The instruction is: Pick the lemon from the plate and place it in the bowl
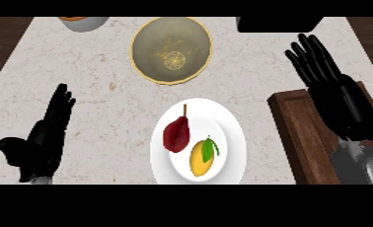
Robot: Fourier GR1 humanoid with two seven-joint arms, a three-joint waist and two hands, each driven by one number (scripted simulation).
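A yellow lemon with a green leaf lies on the white plate near the front of the counter, beside a dark red fruit. Behind the plate stands a tan bowl with a speckled inside and nothing in it. My right hand is open with straight fingers, raised to the right of the plate and bowl, above a wooden board. My left hand rests open at the lower left, fingers up, away from the plate.
A dark wooden board lies at the right edge under my right forearm. A grey dish with something orange shows at the back left. A black object sits at the back right.
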